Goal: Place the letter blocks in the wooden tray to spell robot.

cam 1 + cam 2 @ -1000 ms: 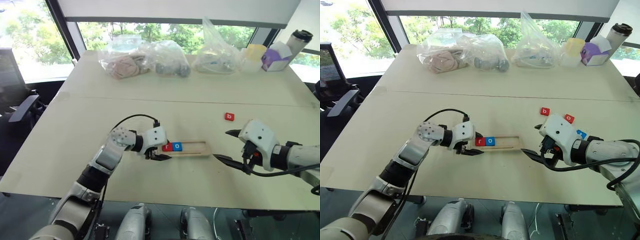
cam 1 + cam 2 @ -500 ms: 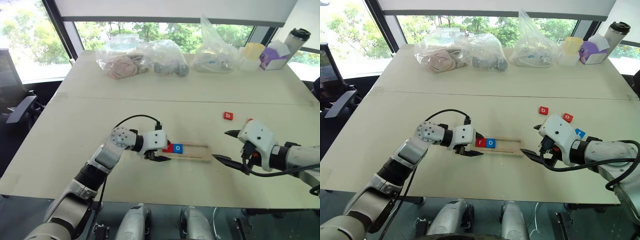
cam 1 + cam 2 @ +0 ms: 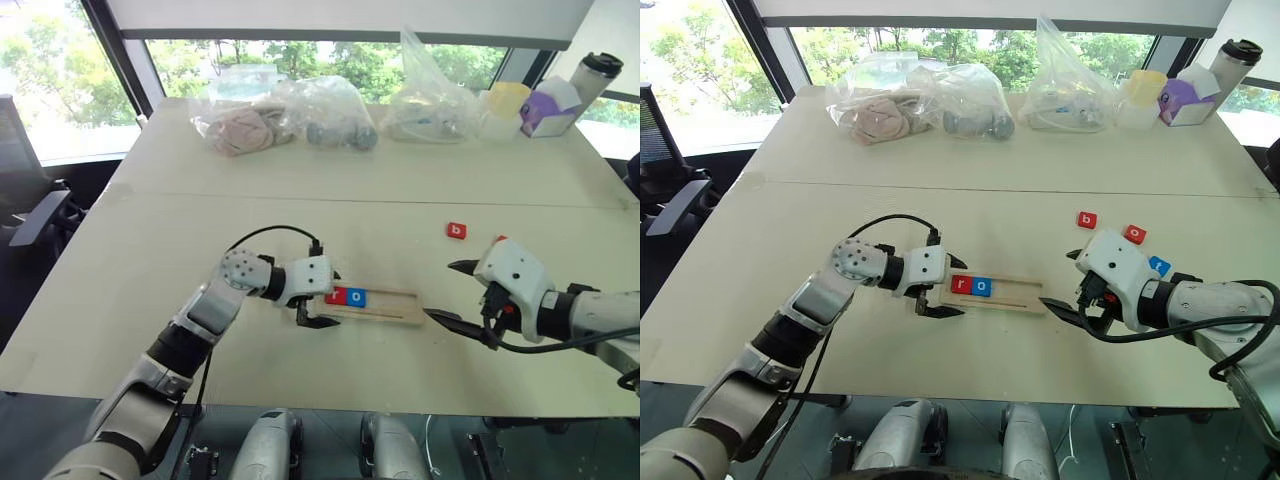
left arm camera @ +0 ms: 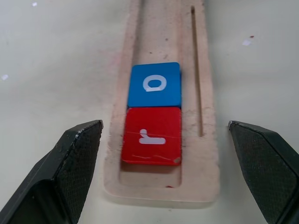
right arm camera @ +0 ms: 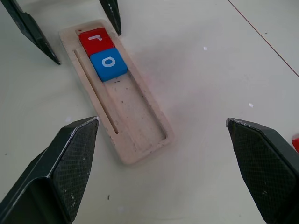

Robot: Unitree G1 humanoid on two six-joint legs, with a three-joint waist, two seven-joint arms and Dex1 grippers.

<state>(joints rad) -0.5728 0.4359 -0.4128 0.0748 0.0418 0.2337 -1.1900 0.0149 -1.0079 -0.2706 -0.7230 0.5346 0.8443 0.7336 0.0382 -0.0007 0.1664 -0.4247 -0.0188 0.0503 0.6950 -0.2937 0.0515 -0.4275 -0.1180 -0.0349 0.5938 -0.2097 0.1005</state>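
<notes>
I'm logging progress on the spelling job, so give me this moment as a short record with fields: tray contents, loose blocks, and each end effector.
tray: wooden tray, near table centre
in tray: red r block, blue o block, touching, at its left end
loose: red b block, red o block, another blue block
left end effector: open, astride tray's left end
right end effector: open, empty

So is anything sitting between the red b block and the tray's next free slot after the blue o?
Nothing visible. The red b block lies on bare table beyond the wooden tray, and the groove past the blue o block is empty. The open right tool hovers near the tray's far end, not in the groove.
</notes>
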